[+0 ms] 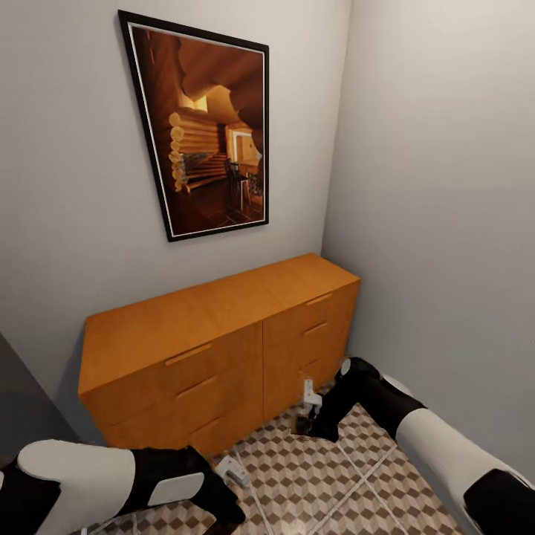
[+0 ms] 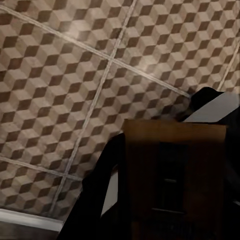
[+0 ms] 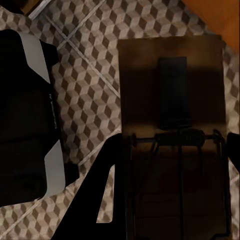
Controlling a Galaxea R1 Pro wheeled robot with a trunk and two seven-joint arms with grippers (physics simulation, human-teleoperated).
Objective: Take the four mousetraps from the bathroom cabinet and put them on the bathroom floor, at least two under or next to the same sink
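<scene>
1. Left gripper point(image 1: 232, 469): low over the floor point(image 1: 319, 483), in front of the cabinet's point(image 1: 186, 327) left half; in its wrist view a mousetrap point(image 2: 172, 175) sits between the fingers point(image 2: 100, 185), so the fingers are closed on it; the trap is carried flat-side to the camera, ready for release onto the tiles.
2. Right gripper point(image 1: 308, 405): near the foot of the cabinet's right half, close above the floor; its wrist view shows a second mousetrap point(image 3: 172, 125), spring bar and wire visible, clamped at one end between the dark fingers point(image 3: 107, 200); the clamp leaves the trap's board free to meet the floor.
3. Cabinet: all drawer fronts appear shut; top bare.
4. Judgement: two traps are in hand; the sink is out of sight, but they are being lowered to the tiles here beside the cabinet.
</scene>
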